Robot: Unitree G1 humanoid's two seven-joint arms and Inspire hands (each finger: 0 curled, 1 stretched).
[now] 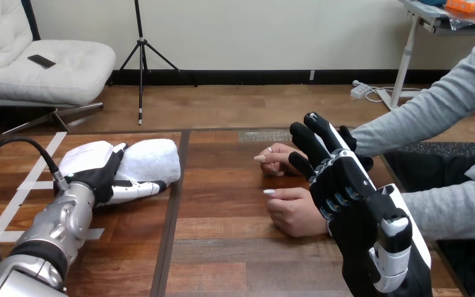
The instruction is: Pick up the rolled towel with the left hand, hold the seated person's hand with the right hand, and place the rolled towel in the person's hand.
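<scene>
Head view: at the frame's left, the left hand (pixel 96 173) is resting on the rolled towel (pixel 154 161) on the counter (pixel 222 247), thumb above and fingers below, open round its left end. At lower right, the right hand (pixel 346 185) is hovering with straight fingers, gripping nothing, beside the person's hands (pixel 294 213). The towel is probably soft, light and squashy, so wrapping its middle seems safest

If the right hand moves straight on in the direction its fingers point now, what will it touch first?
Hard to say; in the image the person's farther hand is at the fingertips of the right hand, but depth is unclear, so it may pass above.
</scene>
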